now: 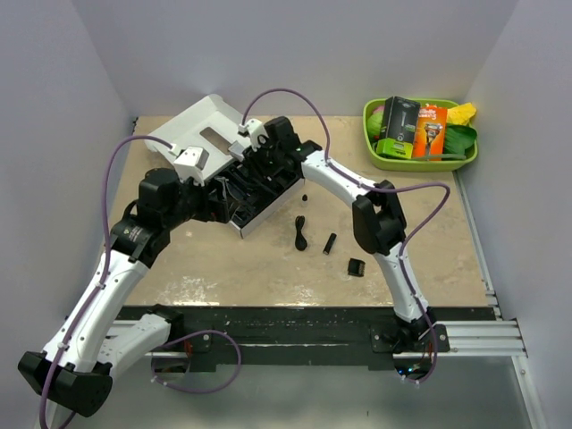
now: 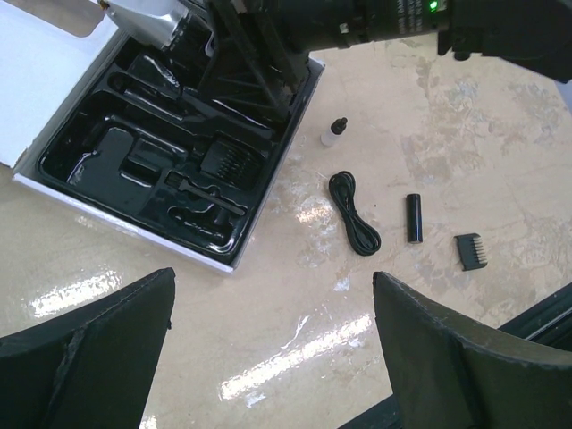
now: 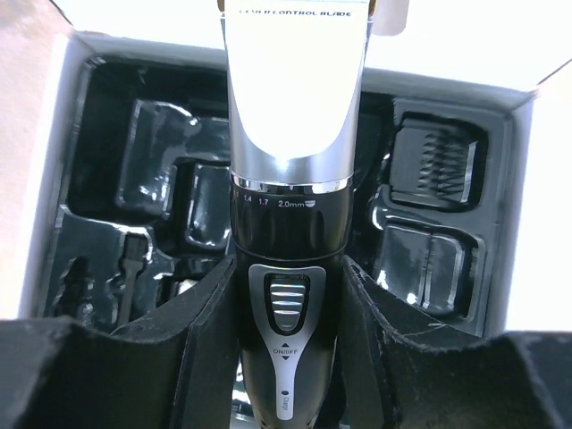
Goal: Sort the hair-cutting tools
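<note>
Right pincer [image 3: 288, 299] grasps the clipper [image 3: 290, 152] above the box [image 2: 54, 71] by the desk's [image 1: 223, 268] far edge, likely to seat it; left pincer [image 2: 273, 344] released.

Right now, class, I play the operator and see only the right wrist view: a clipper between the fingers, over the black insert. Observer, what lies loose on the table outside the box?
Observer: A coiled black cord lies on the table, to the right of the box.
Operator: Any other pieces out there?
Observer: Yes, a short black cylinder and a comb attachment, both further right than the cord.
Operator: Before I set the clipper down, where is the left gripper?
Observer: The left gripper is open and empty, its fingers over bare table rather than over the box.
</note>
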Tool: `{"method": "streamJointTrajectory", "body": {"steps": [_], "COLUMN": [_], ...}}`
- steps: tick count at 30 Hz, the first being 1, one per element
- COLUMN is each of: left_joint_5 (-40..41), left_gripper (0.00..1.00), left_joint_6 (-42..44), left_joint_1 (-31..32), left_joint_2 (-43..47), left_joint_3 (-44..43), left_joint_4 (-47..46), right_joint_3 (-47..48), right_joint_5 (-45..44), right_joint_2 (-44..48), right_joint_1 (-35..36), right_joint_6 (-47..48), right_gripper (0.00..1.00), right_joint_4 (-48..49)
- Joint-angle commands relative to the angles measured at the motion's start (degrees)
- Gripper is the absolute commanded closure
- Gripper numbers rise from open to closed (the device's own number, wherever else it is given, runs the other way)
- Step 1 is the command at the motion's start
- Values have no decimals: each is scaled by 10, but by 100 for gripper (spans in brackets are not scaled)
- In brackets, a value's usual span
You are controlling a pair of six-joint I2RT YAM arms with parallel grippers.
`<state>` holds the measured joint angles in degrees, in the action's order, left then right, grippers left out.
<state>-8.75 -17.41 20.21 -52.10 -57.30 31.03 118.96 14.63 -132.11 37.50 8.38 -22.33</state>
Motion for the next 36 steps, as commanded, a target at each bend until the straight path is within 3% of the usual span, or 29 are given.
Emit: {"method": "streamJointTrajectory", "body": {"steps": [1, 17, 23, 25, 27, 30, 32, 36], "left_joint_5": [0, -11, -13, -13, -12, -12, -13, -10], "left_gripper": [4, 4, 4, 4, 4, 4, 4, 3], "left_joint_6": [3, 1, -1, -1, -2, -1, 1, 3], "left_joint_1": [-4, -4, -4, -4, -4, -4, -4, -4], "left_joint_2": [0, -18, -18, -19, -20, -20, -20, -20], "left_joint_3": [-11, -11, -10, -9, -8, -7, -8, -9], "left_joint_4": [-4, -13, -17, -17, -17, -17, -17, -17], "right_joint_3": [22, -19, -20, -19, -17, -11, -7, 0], "right_joint_5": [1, -42, -48, -49, -48, -48, -45, -47], "right_joint_2": [0, -21, -25, -25, -25, -24, -24, -17], "right_joint_1": [5, 3, 4, 3, 3, 3, 3, 3], "right_joint_6": [-6, 0, -7, -10, -12, -14, -15, -14], "right_gripper": [100, 100, 84, 75, 73, 60, 44, 32], "right_joint_4": [55, 52, 46, 46, 47, 46, 45, 44]}}
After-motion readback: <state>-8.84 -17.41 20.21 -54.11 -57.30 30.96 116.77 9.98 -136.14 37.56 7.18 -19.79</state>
